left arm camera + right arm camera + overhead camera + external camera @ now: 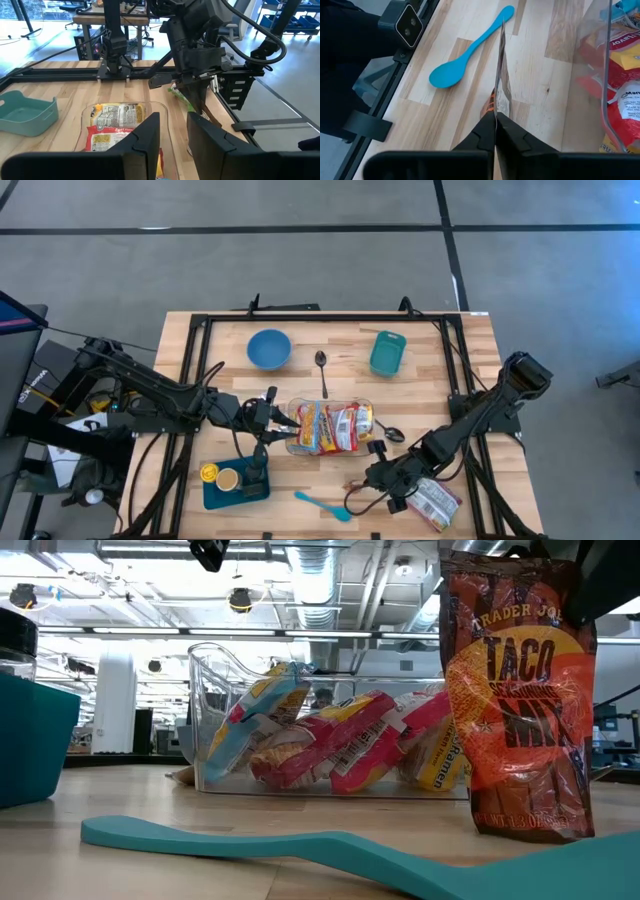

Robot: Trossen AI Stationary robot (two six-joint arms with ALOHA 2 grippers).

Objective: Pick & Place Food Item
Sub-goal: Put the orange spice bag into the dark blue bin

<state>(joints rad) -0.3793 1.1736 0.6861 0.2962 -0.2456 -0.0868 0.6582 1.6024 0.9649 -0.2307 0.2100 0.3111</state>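
Observation:
An orange-red taco mix packet (528, 700) stands upright near the table's front, to the right of the blue spoon (322, 505). My right gripper (496, 120) is shut on it, and it shows edge-on in the right wrist view (501, 75). A clear plastic container (330, 427) holding several ramen packets (340, 745) rests on the table's middle. My left gripper (172, 131) is open high above the container's left end, its fingers over the rim (165, 107). It does not touch the container. My right gripper pinches the taco mix packet's thin upper edge (499, 107) between its two shut fingers, coming from above and pointing down. The packet hangs upright below the fingers. Its bottom edge (530, 830) is at the table top; whether it rests there I cannot tell.
A teal tray (212, 492) with cups stands at the front left. A blue bowl (268, 348), a teal box (387, 352) and a metal spoon (321, 370) lie at the back. Another spoon (392, 433) and a second packet (435, 502) lie at the right.

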